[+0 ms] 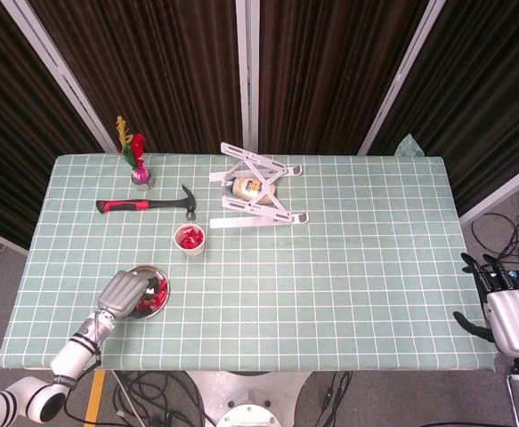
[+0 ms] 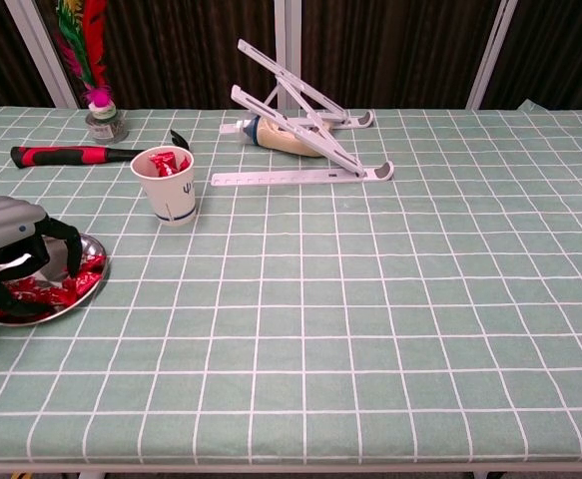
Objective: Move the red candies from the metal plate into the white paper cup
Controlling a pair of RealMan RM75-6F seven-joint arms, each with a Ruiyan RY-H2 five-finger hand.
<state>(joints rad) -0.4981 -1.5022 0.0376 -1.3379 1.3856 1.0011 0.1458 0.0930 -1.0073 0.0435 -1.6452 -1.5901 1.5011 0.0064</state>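
- The robot's left hand (image 2: 16, 249) hangs over the metal plate (image 2: 89, 284) near the front left edge of the table, palm down, with its dark fingers (image 2: 66, 239) curled downward into the plate.
- The fingertips reach in among the red candies (image 2: 51, 291); whether they are pinching one cannot be told from either view.
- The candies lie in a loose heap on the plate, under and just to the right of the hand.
- Beyond the hand, a little farther back and to its right, the white paper cup (image 2: 171, 190) stands upright, apart from the plate. Several red candies (image 1: 189, 236) already show inside it.
- Farther back from the cup lies a hammer (image 1: 143, 205) with a red and black handle, its head pointing toward the middle of the table.
- Behind the hammer, near the far left edge, a small holder with red and yellow feathers (image 1: 134, 156) stands upright.
- To the right of the hammer, at the far middle of the table, a white folding stand (image 1: 257, 191) is opened out, with a tan bottle-like object (image 1: 252, 187) lying within its frame.
- A green cloth with a white grid (image 1: 348, 285) covers the table.
- The robot's right hand (image 1: 508, 316) is well apart from all of this, off the table's front right corner. Its dark fingers (image 1: 474, 267) are spread and it holds nothing.
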